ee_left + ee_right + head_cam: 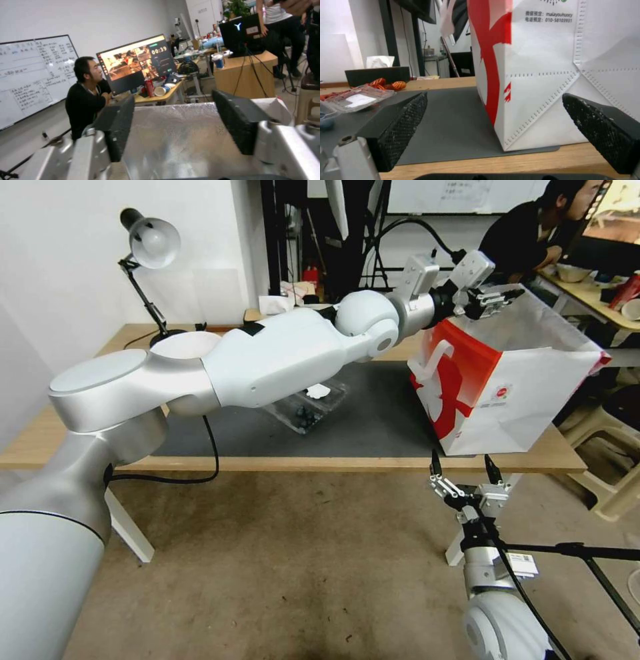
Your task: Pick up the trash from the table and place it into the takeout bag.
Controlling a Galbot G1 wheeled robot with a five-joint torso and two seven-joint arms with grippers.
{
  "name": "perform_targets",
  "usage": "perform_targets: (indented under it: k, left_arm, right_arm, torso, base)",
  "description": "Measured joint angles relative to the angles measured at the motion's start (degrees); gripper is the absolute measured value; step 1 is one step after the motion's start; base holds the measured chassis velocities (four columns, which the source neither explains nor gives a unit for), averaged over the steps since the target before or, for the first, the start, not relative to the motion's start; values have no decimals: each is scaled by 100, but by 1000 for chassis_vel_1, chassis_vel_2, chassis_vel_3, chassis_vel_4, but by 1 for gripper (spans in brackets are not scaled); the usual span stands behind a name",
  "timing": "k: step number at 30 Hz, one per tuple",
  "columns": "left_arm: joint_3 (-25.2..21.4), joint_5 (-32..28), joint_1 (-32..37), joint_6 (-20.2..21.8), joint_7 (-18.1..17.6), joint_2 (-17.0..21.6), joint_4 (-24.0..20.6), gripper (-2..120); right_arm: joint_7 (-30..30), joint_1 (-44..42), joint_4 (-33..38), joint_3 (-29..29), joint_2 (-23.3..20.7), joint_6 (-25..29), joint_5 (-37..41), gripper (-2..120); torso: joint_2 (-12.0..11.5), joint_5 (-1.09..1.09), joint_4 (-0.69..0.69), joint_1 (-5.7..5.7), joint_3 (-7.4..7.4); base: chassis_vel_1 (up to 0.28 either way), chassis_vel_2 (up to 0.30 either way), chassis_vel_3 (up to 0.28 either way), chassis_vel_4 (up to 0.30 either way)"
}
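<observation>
The red-and-white takeout bag (507, 387) stands open at the right end of the table (300, 463), on the dark grey mat (373, 423). My left arm reaches across the table, and my left gripper (500, 300) hovers open over the bag's mouth with nothing held. In the left wrist view the left gripper (175, 100) hangs above the bag's silver lining (173, 135). My right gripper (462, 460) is open below the table's front edge, facing the bag's near corner (506, 117). Red crayfish shells lie on the table at the mat's back edge.
A clear plastic tray (303, 410) with small dark pieces lies mid-mat, partly under my left arm. A large white bowl (183, 343) and a desk lamp (150, 243) stand at the back left. A tissue box (275, 303) is behind. A tripod leg (573, 550) runs beside my right arm.
</observation>
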Motion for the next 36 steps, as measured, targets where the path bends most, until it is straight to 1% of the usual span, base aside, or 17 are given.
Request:
perform_targets:
  k: [2, 3, 6, 7, 10, 11, 14, 15, 19, 20, 23, 24, 27, 28, 32, 33, 36]
  left_arm:
    - [-73, 0, 44, -1, -53, 70, -52, 73]
    - [-73, 0, 44, -1, -53, 70, -52, 73]
    - [-257, -2, 182, -2, -156, 284, -179, 86]
    - [-257, -2, 182, -2, -156, 284, -179, 86]
    - [-578, 4, 411, 0, -270, 558, -280, 99]
    - [-578, 4, 411, 0, -270, 558, -280, 99]
    - [-891, 27, 628, 13, -313, 792, -331, 100]
    - [-891, 27, 628, 13, -313, 792, -331, 100]
    - [-1276, 92, 983, 21, -370, 1155, -388, 100]
    - [-1276, 92, 983, 21, -370, 1155, -388, 100]
    - [-1526, 162, 1292, 21, -386, 1480, -489, 100]
    - [-1526, 162, 1292, 21, -386, 1480, -489, 100]
    - [-1795, 228, 1663, 24, -411, 1861, -681, 100]
    - [-1795, 228, 1663, 24, -411, 1861, -681, 100]
    - [-2130, 337, 2183, 27, -437, 2379, -991, 100]
    - [-2130, 337, 2183, 27, -437, 2379, -991, 100]
    - [-2388, 435, 2542, 39, -470, 2672, -1203, 100]
  right_arm:
    - [1, 2, 0, 0, -3, 0, 0, 100]
    - [1, 2, 0, 0, -3, 0, 0, 100]
    - [4, 5, 3, 0, -5, -4, 2, 100]
    - [4, 5, 3, 0, -5, -4, 2, 100]
    - [9, 2, 11, 1, -3, -10, 2, 100]
    - [9, 2, 11, 1, -3, -10, 2, 100]
    - [15, -8, 26, 14, 4, -21, 0, 100]
    - [15, -8, 26, 14, 4, -21, 0, 100]
    - [23, -7, 39, 16, 11, -43, -11, 100]
    - [23, -7, 39, 16, 11, -43, -11, 100]
    - [29, -14, 55, 19, -5, -60, -13, 100]
    - [29, -14, 55, 19, -5, -60, -13, 100]
    - [33, -11, 65, 21, -8, -73, -20, 100]
    - [33, -11, 65, 21, -8, -73, -20, 100]
    - [36, -16, 56, 2, 7, -75, -47, 100]
    - [36, -16, 56, 2, 7, -75, -47, 100]
    - [36, -19, 41, -2, 14, -70, -51, 100]
  torso:
    - [0, 0, 0, 0, 0]
    - [0, 0, 0, 0, 0]
    - [0, 0, 0, 0, 0]
    - [0, 0, 0, 0, 0]
    - [0, -1, 1, 0, 0]
    - [0, -1, 1, 0, 0]
    - [0, -2, 0, 0, 0]
    - [0, -2, 0, 0, 0]
    - [0, -2, 1, 0, 0]
    - [0, -2, 1, 0, 0]
    - [-1, 0, 1, 0, 0]
    - [-1, 0, 1, 0, 0]
    - [-1, -1, 1, 0, 0]
    - [-1, -1, 1, 0, 0]
    - [-1, -2, 2, 0, 0]
    - [-1, -2, 2, 0, 0]
    - [-1, -1, 2, 0, 0]
  base:
    - [0, 0, 0, 0]
    - [0, 0, 0, 0]
    - [0, 0, 0, 0]
    - [0, 0, 0, 0]
    - [0, 0, 0, 0]
    - [0, 0, 0, 0]
    - [0, 0, 0, 0]
    - [0, 0, 0, 0]
    - [0, 0, 0, 0]
    - [0, 0, 0, 0]
    - [0, 0, 0, 0]
    - [0, 0, 0, 0]
    - [0, 0, 0, 0]
    - [0, 0, 0, 0]
    - [0, 0, 0, 0]
    - [0, 0, 0, 0]
    - [0, 0, 0, 0]
